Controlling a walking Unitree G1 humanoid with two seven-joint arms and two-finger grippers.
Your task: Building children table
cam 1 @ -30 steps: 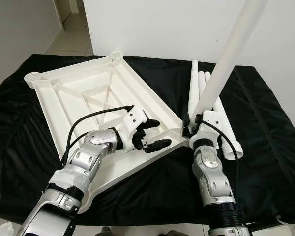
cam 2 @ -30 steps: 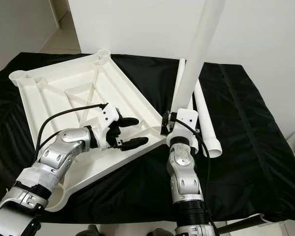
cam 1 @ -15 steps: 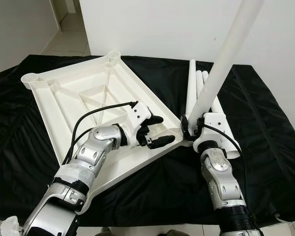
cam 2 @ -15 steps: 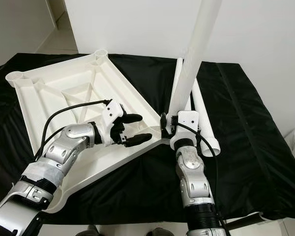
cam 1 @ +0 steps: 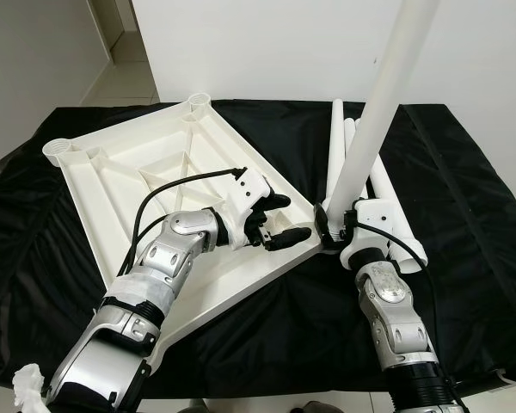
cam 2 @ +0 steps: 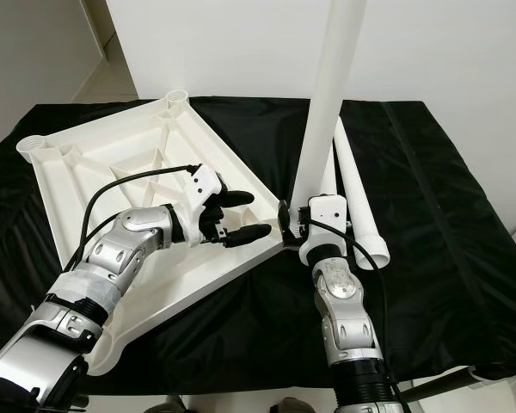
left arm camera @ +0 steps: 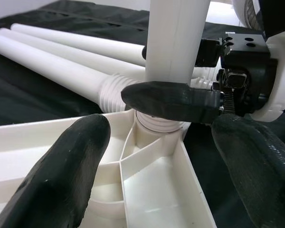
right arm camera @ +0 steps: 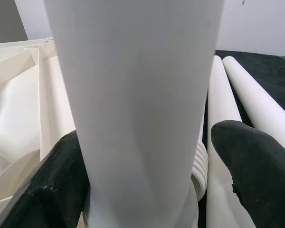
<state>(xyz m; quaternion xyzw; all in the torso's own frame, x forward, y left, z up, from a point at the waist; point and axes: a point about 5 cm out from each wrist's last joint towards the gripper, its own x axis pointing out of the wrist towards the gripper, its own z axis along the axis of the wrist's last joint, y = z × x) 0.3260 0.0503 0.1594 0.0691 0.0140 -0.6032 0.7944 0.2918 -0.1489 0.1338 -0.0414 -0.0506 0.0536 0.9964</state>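
Right gripper (cam 1: 328, 225), at the right corner of the tabletop (cam 1: 146, 163), is open around the base of an upright white leg (cam 1: 387, 95), one black finger on each side of the tube. The right wrist view shows this at close range: the leg (right arm camera: 142, 104) runs between two fingers (right arm camera: 254, 166), with its ribbed end out of view. The left wrist view adds what the head views leave unclear: the leg's threaded end (left arm camera: 159, 122) stands in the round corner socket (left arm camera: 152, 135) of the tabletop, and one finger of the right gripper crosses the leg just above that socket. Left gripper (cam 1: 275, 218), just to the left of the right gripper, hovers over the tabletop's inner ribs with its fingers (left arm camera: 61, 166) spread apart and nothing between them, pointing toward the socket. The tabletop lies upside down, ribbed underside up, extending away and leftward from both grippers; further sockets show at its far corner (cam 1: 199, 100) and left corner (cam 1: 62, 150). Beyond the right gripper, spare legs (cam 1: 337, 146) lie side by side on the black cloth (cam 1: 464, 198), their open ends toward the robot; the left wrist view shows their ribbed collars (left arm camera: 109, 88) near the socket. The cloth covers the whole work surface under the tabletop.
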